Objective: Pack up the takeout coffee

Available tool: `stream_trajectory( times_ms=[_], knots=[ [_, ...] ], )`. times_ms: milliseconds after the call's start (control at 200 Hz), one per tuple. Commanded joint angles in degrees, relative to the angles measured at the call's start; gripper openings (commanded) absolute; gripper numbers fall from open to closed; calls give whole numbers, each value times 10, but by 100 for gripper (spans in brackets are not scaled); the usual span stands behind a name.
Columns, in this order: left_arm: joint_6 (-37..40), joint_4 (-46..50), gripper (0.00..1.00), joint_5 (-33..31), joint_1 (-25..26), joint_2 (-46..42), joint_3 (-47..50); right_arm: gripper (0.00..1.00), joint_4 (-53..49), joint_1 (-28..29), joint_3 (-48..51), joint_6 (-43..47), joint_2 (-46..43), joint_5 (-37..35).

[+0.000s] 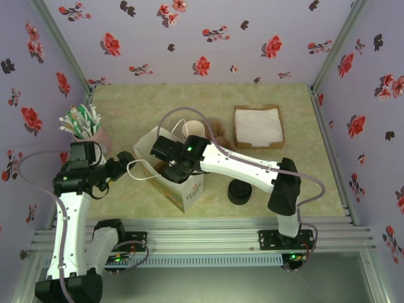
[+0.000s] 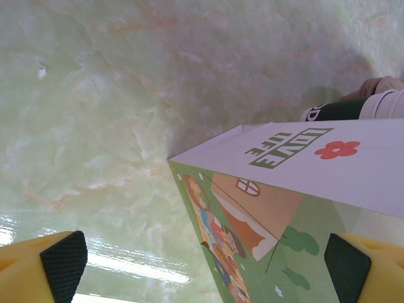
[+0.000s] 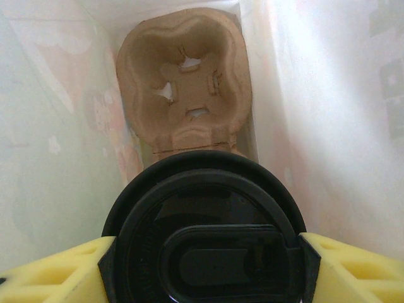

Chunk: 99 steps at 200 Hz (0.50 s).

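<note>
- Judged step: lowering the takeout coffee (image 3: 205,221) into the paper bag (image 1: 186,189); not yet seated.
- Clamps the black lid rim on both sides with the right hand (image 3: 205,268), part-open around it, inside the bag, short of the cardboard carrier (image 3: 183,82) lying deeper.
- Holds nothing in the left hand (image 2: 202,268), spread wide just beside the bag's outer wall.
- Next, probably: straight descent into a carrier socket, cup upright, then release.

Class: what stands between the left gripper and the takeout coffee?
A wall of the paper bag. Left wrist view: the bag faces the open left gripper. Right wrist view: the takeout coffee is inside it.
</note>
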<state>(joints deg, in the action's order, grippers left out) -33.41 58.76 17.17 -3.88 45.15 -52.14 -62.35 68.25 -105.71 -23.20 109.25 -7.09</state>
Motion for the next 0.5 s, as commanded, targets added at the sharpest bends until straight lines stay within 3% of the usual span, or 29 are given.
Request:
stream_trajectory(
  times_ms=[0,490],
  knots=[
    [15,-4,99,8,-3,3,-1,69,-21,-3,-18,-16,7,4],
    [15,-4,99,10,-3,2,0,69,-30,-3,-8,-22,15,4]
  ],
)
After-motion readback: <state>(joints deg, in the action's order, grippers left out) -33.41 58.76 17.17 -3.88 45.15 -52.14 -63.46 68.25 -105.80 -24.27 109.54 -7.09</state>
